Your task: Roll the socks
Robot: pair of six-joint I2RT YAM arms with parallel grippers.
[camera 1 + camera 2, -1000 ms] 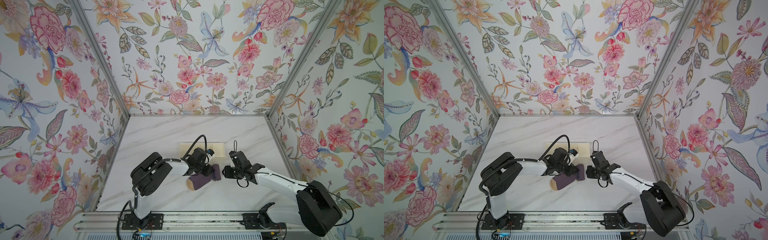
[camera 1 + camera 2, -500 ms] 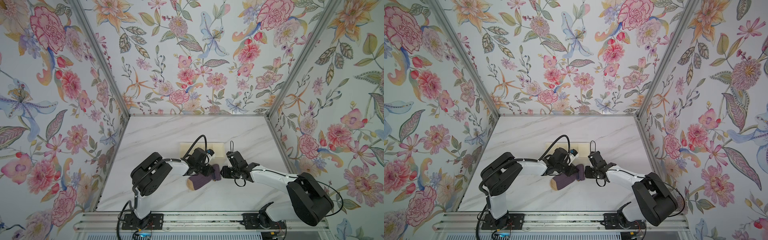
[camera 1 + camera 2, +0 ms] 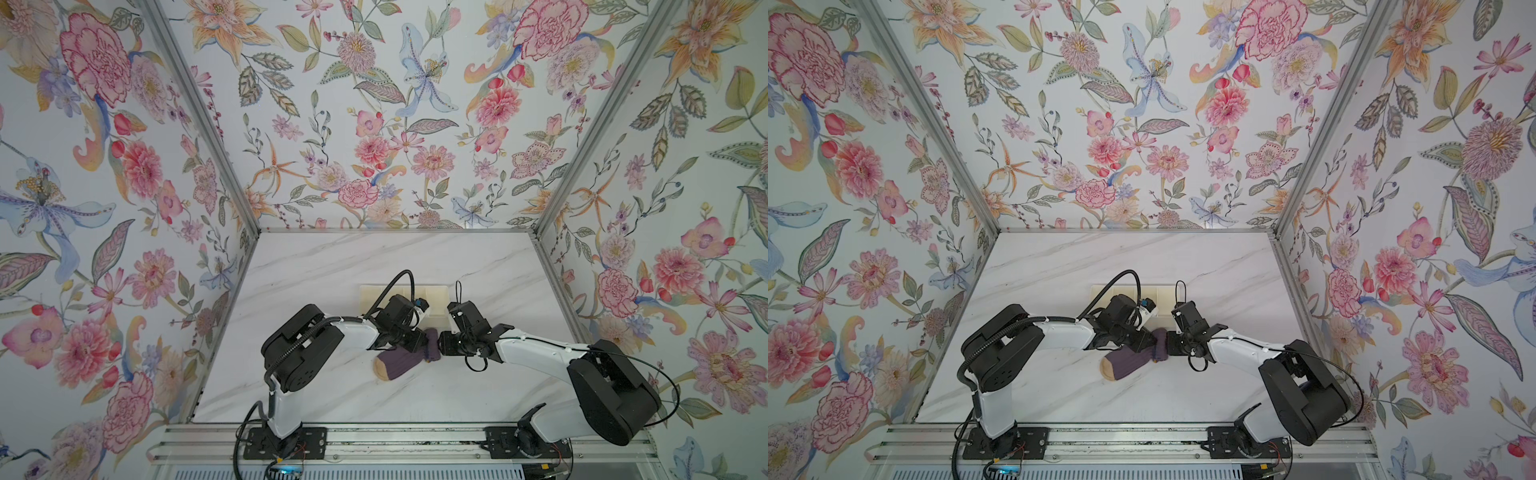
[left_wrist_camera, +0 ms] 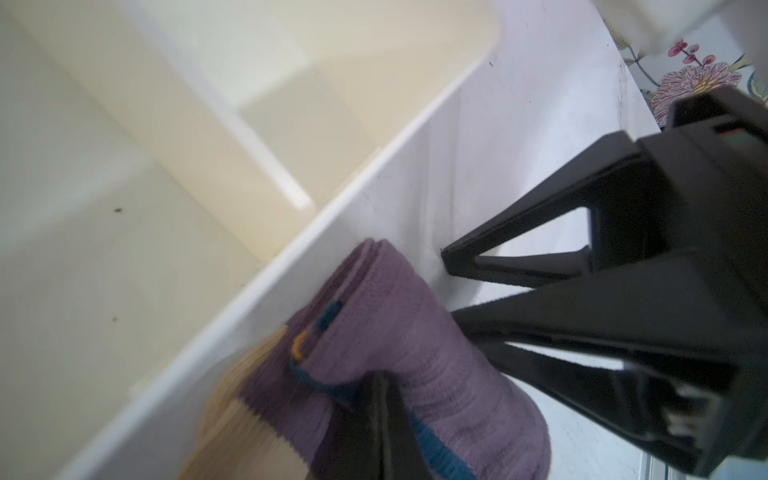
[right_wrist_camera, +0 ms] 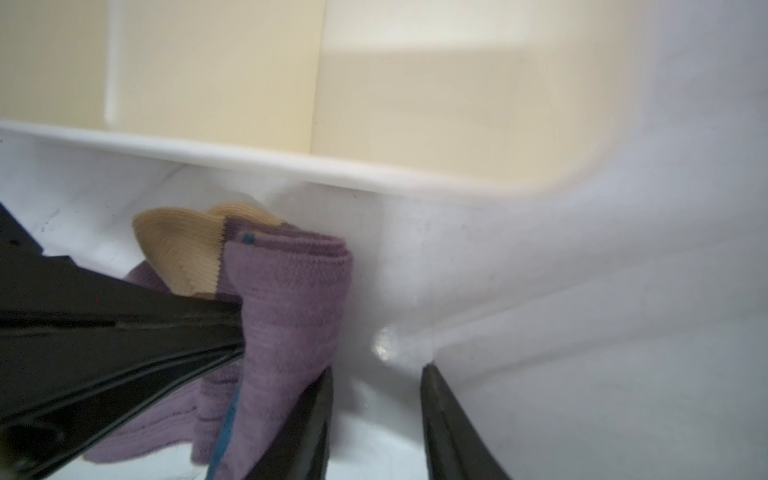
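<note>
In both top views the socks [image 3: 397,362] [image 3: 1126,365] lie mid-table on the marble table [image 3: 332,270], just on the near side of a cream tray [image 3: 434,291] [image 3: 1165,293]. The tan toe points left and near, and the right end is wound into a small purple roll. The left gripper [image 3: 420,343] [image 3: 1148,340] sits on that roll and the right gripper [image 3: 444,344] [image 3: 1170,345] meets it from the right. The arms hide much of the tray here.

The left wrist view looks into the tray [image 4: 291,257]. Its dividers and compartments show bare cream floor with a few dark specks. The roll [image 4: 415,353] lies close to the tray's near wall, with navy and orange stripes showing. One left finger [image 4: 382,415] presses into the fabric, the jaws together and clamped on the socks. The right gripper [image 4: 451,286] has its tips just beside the roll.

The right wrist view adds a tan patch [image 5: 183,253] folded at the roll's far end. It also shows the right gripper [image 5: 376,395] with its jaws apart and only table between them. One of its fingers [image 5: 311,415] touches the roll's side.
</note>
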